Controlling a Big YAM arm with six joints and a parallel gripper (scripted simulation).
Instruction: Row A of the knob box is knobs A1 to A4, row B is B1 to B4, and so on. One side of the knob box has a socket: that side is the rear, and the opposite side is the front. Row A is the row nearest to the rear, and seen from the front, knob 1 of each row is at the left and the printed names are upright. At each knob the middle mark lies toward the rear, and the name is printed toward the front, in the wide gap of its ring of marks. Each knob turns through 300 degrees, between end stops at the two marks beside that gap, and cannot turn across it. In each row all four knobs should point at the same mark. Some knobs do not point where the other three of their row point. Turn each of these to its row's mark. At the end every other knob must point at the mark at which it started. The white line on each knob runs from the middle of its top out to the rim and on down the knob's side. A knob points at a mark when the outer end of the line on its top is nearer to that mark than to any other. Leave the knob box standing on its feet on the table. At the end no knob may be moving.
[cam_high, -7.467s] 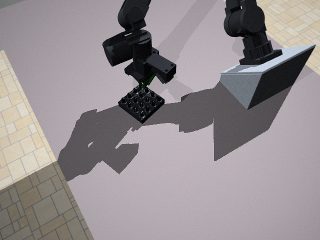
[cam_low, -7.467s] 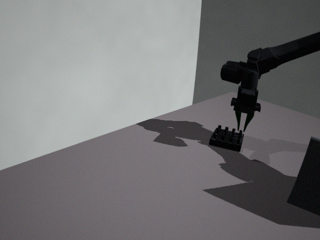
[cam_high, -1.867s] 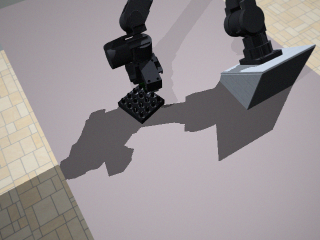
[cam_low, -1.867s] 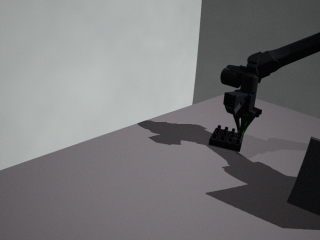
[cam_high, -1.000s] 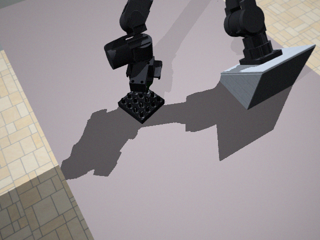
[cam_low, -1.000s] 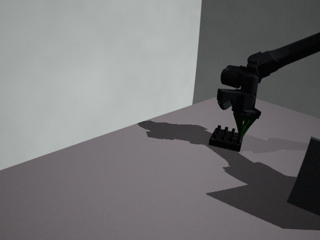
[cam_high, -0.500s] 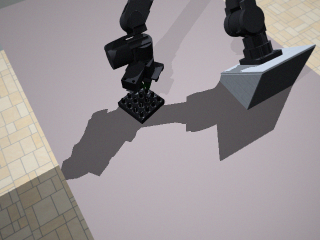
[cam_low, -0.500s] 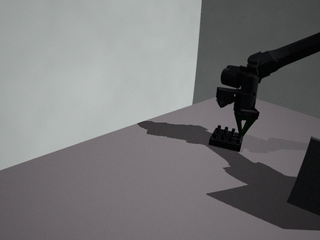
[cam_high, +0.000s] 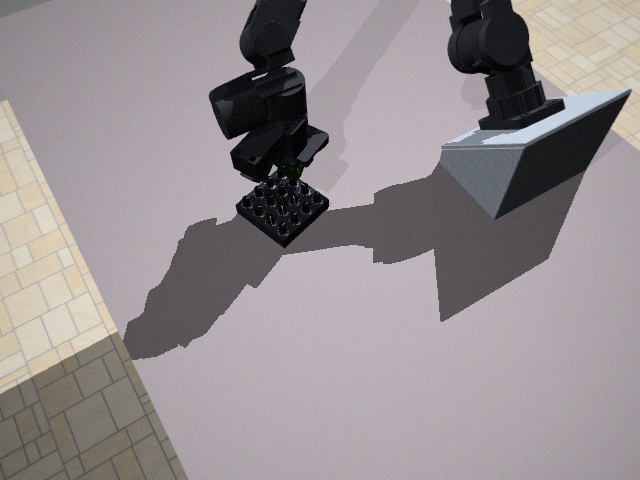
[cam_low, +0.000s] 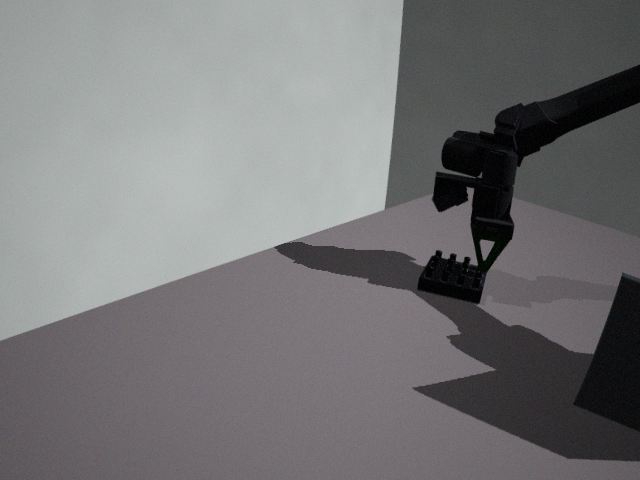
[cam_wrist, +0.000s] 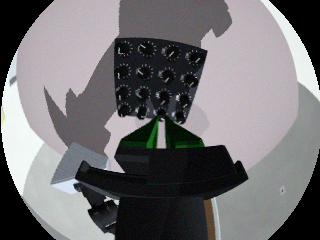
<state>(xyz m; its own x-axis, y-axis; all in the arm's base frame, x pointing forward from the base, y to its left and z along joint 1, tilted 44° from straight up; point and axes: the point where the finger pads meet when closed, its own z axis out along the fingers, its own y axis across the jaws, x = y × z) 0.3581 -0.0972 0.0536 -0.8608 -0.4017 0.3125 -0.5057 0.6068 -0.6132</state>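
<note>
The black knob box (cam_high: 260, 223) (cam_low: 448, 290) (cam_wrist: 134, 61) stands flat on the table, with four by four black knobs. My gripper (cam_high: 293, 177) (cam_low: 483, 270) (cam_wrist: 161, 119) points down at the box's edge. Its green fingertips are shut on an end knob (cam_wrist: 161, 113), the one nearest the gripper in the third column from the left in the wrist view. The fingertips partly hide this knob, so its white line cannot be read. White lines show on other knobs. The printed names are too small to read, and I cannot make out the socket.
The arm's base stands on a grey wedge-shaped block (cam_high: 558, 142) (cam_low: 612, 361) (cam_wrist: 77, 164), to the right of the box in the top view. The other knobs stand close beside the held one. The arm's dark shadow falls across the box and table.
</note>
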